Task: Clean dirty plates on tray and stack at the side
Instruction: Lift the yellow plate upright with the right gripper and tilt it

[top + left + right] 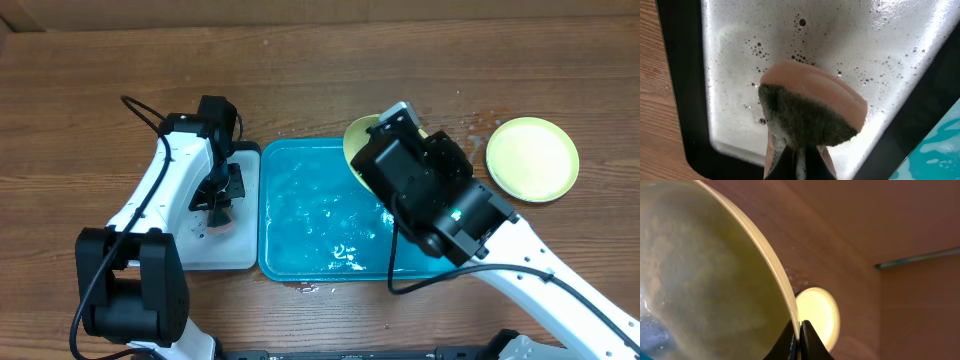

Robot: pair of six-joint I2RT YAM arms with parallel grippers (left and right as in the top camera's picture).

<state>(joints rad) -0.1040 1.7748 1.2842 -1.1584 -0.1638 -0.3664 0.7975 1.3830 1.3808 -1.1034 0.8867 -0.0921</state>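
The held plate [715, 280], yellow-green, is tilted on edge over the far right corner of the blue tray [300, 200]. The right gripper [799, 339] is closed on its rim. No dark smear shows on the face seen from the right wrist, so washing of this plate appears complete.

The second plate [532, 158] lies flat on the table [100, 80], just right of the blue tray. It looks clean and marks the stacking place.

The visible part of the blue tray holds water and foam only. The right arm hides part of it.

The left gripper [799, 162] is clamped on the sponge [810, 115] above the wet white tray [740, 50], left of the blue tray.

Status: one plate is set aside and one is in hand and not yet stacked. No other plate is in view, so the remaining work cannot be confirmed.
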